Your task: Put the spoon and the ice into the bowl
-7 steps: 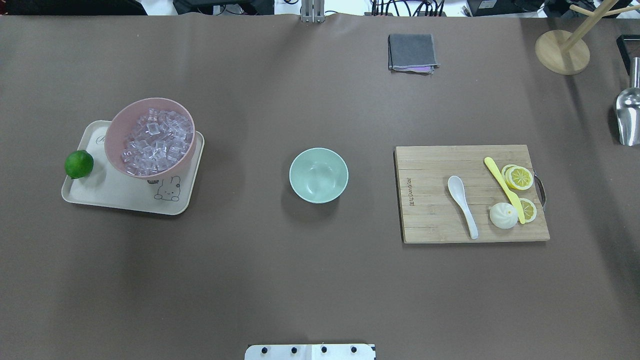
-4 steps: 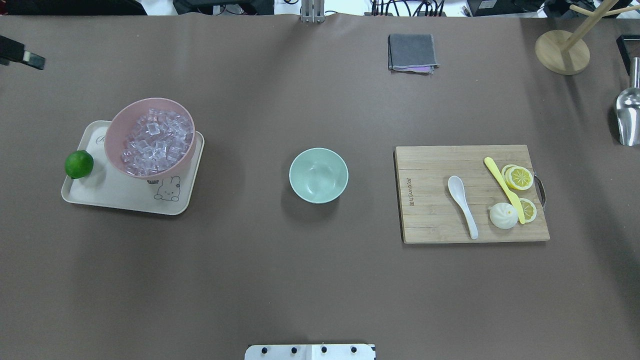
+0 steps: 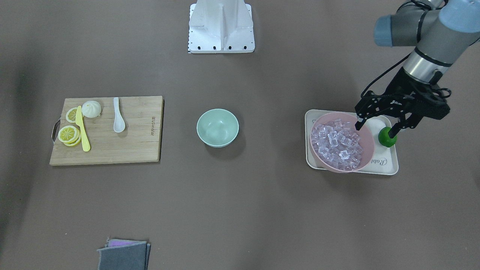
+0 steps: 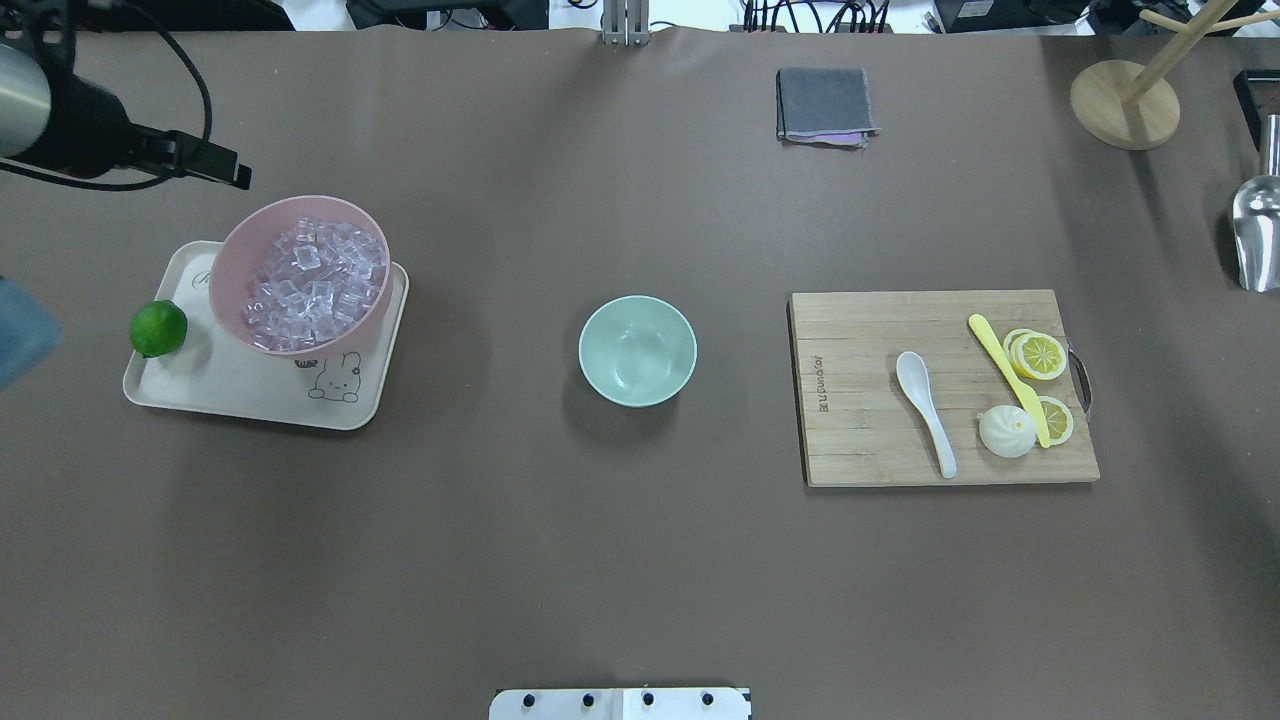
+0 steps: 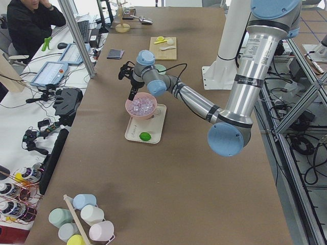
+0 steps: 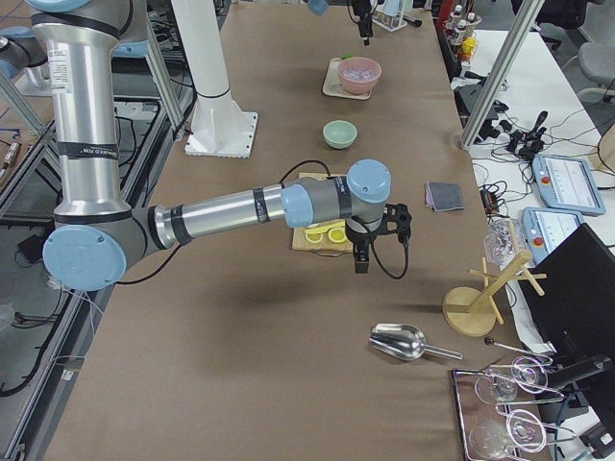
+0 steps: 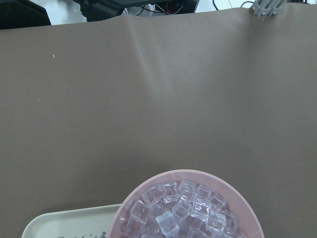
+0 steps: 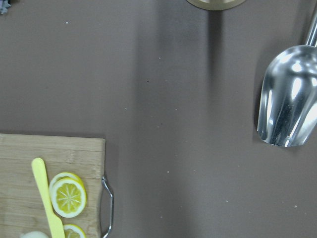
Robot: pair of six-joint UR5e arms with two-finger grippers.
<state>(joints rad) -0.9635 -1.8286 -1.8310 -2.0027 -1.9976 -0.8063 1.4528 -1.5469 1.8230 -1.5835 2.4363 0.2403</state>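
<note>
The white spoon (image 4: 925,410) lies on the wooden cutting board (image 4: 860,440) at the right. The mint-green bowl (image 4: 637,350) stands empty at the table's middle. The ice (image 4: 315,285) fills a pink bowl (image 4: 225,270) on a cream tray (image 4: 230,400) at the left, and also shows in the left wrist view (image 7: 181,213). My left gripper (image 3: 377,128) is open and empty, held above the pink bowl's far edge. My right gripper (image 6: 362,259) hangs above the board's right end; it is open.
A lime (image 4: 158,328) sits on the tray's left edge. A yellow knife (image 4: 1005,375), lemon slices (image 4: 1040,355) and a bun (image 4: 1005,432) lie on the board. A grey cloth (image 4: 824,104), a wooden stand (image 4: 1124,104) and a metal scoop (image 4: 1258,235) lie at the back and right.
My left arm has come into the overhead view from the top left and moved right towards the pink bowl. The spoon, the ice and the green bowl have not moved.
</note>
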